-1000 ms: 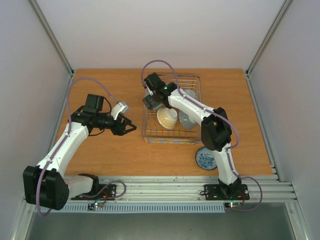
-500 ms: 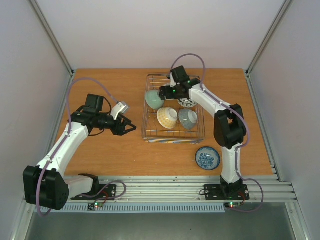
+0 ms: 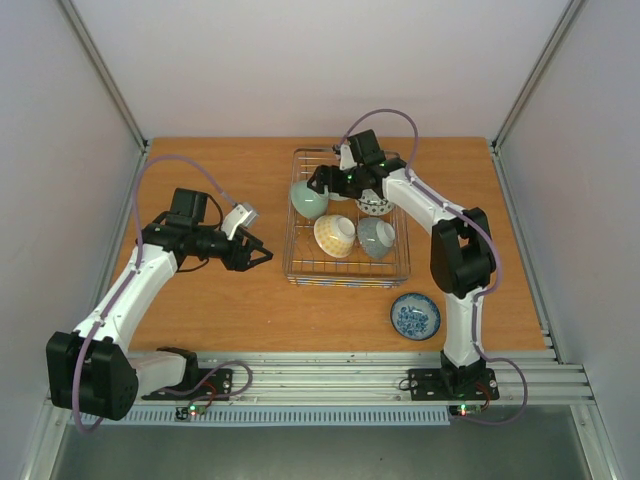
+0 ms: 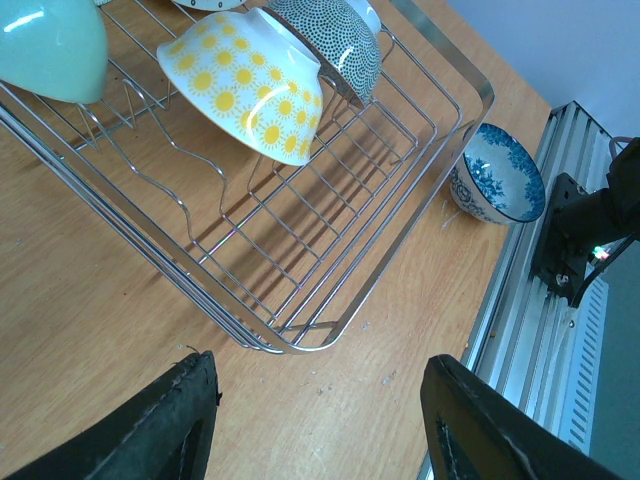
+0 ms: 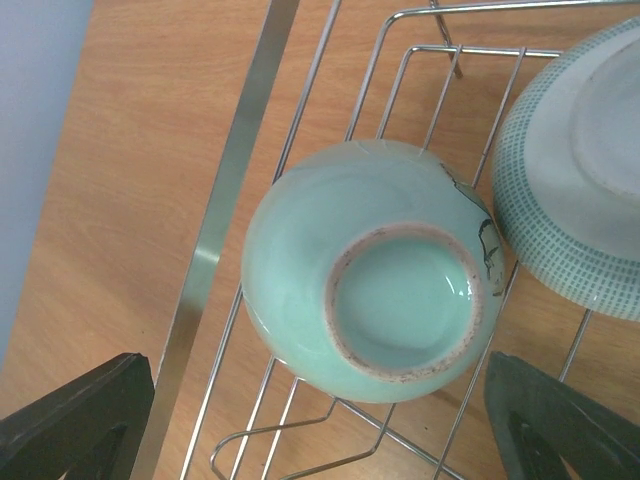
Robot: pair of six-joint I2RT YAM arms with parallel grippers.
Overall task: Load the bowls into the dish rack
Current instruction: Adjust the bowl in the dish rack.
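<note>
Dish rack: rectangular basket of thin silvery wire on the wooden tabletop.
Celadon bowl: glossy, round, foot ring up, in the rack's far left.
Yellow-flowered bowl, dotted bowl: tilted on the tines.
Blue-patterned bowl: upright on the tabletop, near the rack.
Right end effector: fingers wide apart over the celadon bowl, empty.
Left end effector: fingers apart, empty.

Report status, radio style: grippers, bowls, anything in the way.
Left gripper jaws open, empty. Right gripper jaws open above celadon bowl. Five bowls in dish rack, blue bowl on table. Nothing blocking it.
</note>
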